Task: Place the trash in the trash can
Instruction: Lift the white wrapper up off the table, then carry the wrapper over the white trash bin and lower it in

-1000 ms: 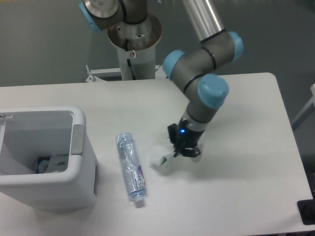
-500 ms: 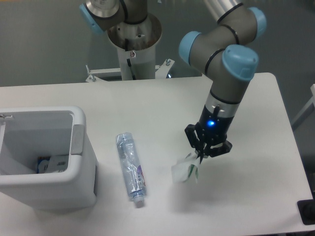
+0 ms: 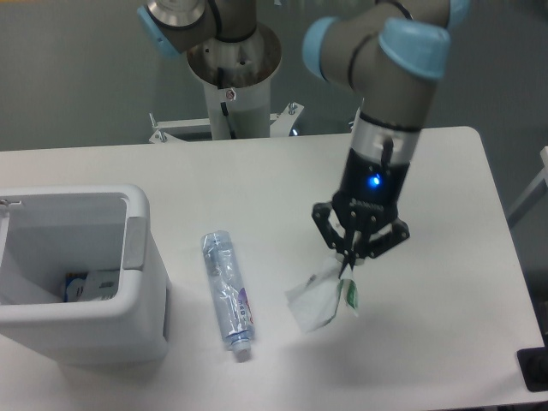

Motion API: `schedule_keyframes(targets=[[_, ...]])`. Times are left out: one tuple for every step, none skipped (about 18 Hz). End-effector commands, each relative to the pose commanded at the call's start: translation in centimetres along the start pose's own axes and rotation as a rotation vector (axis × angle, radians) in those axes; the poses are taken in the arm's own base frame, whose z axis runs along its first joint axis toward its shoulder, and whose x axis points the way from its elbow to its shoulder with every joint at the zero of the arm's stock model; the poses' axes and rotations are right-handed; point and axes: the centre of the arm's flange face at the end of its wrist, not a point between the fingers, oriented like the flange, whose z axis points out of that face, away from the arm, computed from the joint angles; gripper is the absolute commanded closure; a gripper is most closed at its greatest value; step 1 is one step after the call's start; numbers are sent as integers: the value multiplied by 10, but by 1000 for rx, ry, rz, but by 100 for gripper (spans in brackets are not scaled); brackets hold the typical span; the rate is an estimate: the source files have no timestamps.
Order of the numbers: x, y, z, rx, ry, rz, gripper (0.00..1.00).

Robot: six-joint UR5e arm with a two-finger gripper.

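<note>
A crumpled white wrapper with a green mark, the trash (image 3: 321,300), hangs above the table right of centre. My gripper (image 3: 346,263) is shut on its upper corner, and the wrapper dangles below the fingers. The trash can (image 3: 77,330) is a boxy white bin at the left edge of the table, well to the left of my gripper. Its open top faces up, and some white and blue items lie at its bottom.
A crushed clear plastic bottle (image 3: 228,293) lies on the table between the trash can and the hanging wrapper. The arm's base column (image 3: 233,81) stands at the back, beyond the table's far edge.
My gripper has risen from the table with the wrapper in it. The wrapper, lying on the surface a second ago, now hangs higher in the air. The bottle and bin have stayed put.
</note>
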Motion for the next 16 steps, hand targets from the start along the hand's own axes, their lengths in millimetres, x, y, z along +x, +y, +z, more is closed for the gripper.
schedule_keyframes(targets=[[8,-4,-10,17,-6,-25,100],[26,-11,-21,37,0,-58,100],[41,-15,-25,45,8,-65,100],[50,-18,-35,59,7,-67,100],[65,-25,-49,81,9,-63,100],[83,-30,-54,92,21,-49,100],[103,-30,-56,99,35,-9,100],[117,-33,-62,114,42,20,100],[125,-37,-67,135,44,34,100],[137,-42,-71,149,53,55,100],[154,-46,-74,159,69,79,100],[172,-46,-76,162,88,101,100],[183,-48,-79,167,96,115,100],[189,-48,-79,167,106,115,100],[206,-47,-78,164,127,129,100],[219,-47,-74,160,146,145,100]])
